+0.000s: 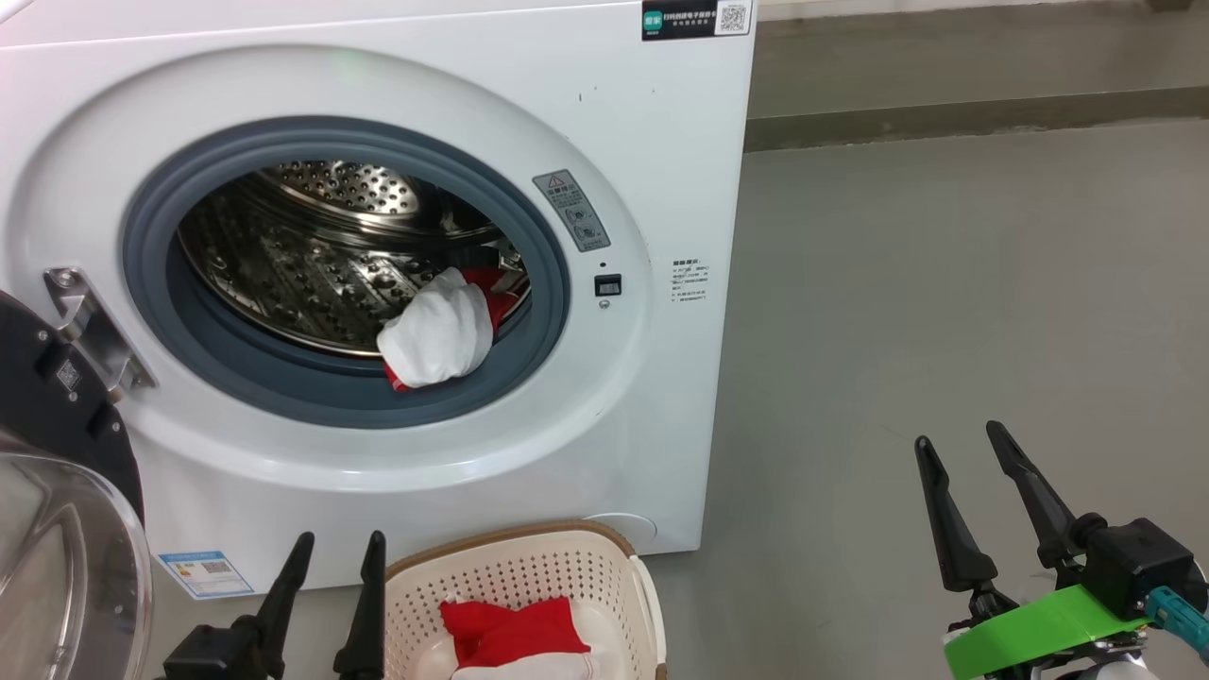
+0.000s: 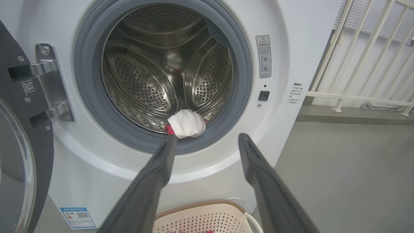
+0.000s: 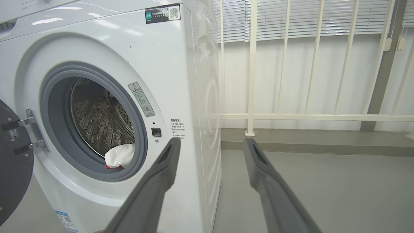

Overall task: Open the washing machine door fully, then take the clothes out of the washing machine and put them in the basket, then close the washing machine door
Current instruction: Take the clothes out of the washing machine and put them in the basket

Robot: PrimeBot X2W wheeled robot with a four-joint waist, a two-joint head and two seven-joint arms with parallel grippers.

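While left fingers (image 1: 286,586) and right fingers (image 1: 947,529) are hanging spread and empty, clothes (image 1: 439,332) are lying at the washing machine (image 1: 661,189) mouth, more are sitting in the basket (image 1: 529,581), and the door (image 1: 47,401) is standing open.

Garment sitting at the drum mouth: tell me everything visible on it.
The garment is a soft, bunched lump of white fabric, with red fabric showing above its right side and at its lower left edge. It lies at the lower right of the drum opening, drooping over the lip onto the grey rubber ring. It looks limp and crumpled, with no clear shape. It touches the drum and the ring. The left pincer and right pincer, both open, are apart from it.
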